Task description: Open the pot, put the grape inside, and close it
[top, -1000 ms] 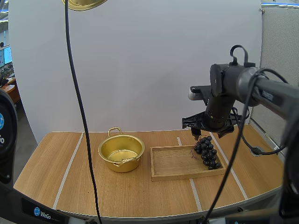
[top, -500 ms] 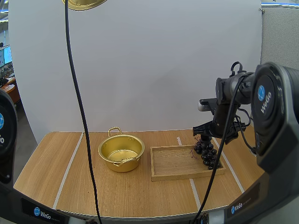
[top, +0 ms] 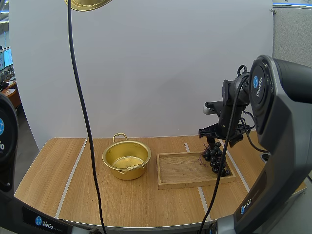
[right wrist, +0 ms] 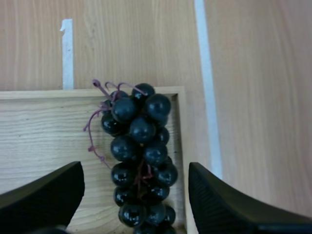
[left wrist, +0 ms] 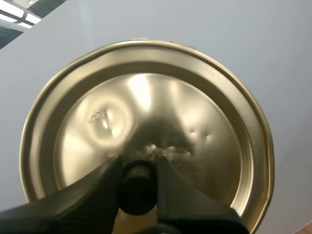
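1. Pot (top: 126, 160): stands open on the counter (top: 58, 170), just left of the tray (top: 180, 170). Position unchanged from the earlier frames.
2. Lid (left wrist: 146, 122): off the pot. The left claw (left wrist: 138, 168) is clamped on the lid's black knob (left wrist: 136, 187), one finger on each side. In the high view the lid (top: 87, 4) hangs well above the counter, in the same place as one second ago.
3. Grapes (top: 216, 158): lie in the tray at its right end, against the right rim, not in the pot. They have not moved.
4. Right claw (top: 218, 140): hovers over the far end of the grapes, near its position of one second ago. Over that second the right arm's near link has swung to the left.
5. Right wrist view: the right claw (right wrist: 135, 170) stands wide apart, one finger to each side of the grapes (right wrist: 141, 146), neither touching them.
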`<state>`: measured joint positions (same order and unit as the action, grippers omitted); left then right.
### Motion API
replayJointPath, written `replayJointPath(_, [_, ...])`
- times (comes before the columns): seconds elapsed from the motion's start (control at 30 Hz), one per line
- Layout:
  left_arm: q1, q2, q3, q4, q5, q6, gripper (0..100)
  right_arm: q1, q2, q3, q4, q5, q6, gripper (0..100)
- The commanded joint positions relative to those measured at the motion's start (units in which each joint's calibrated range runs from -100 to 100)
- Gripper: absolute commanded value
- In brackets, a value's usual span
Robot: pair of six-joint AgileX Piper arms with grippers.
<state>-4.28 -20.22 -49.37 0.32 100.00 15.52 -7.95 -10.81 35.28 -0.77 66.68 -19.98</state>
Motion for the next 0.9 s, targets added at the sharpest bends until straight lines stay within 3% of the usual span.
replayJointPath(0.0, [-0.04,-0.58,-0.40,0.92,-1.58,-0.43,0,-0.25,1.48,-0.67,1.26,-0.09,-1.26,100])
replayJointPath(0.87, [-0.04,-0.58,-0.40,0.92,-1.58,-0.43,0,-0.25,7.84,-0.52,-0.27,3.99,-1.26,100])
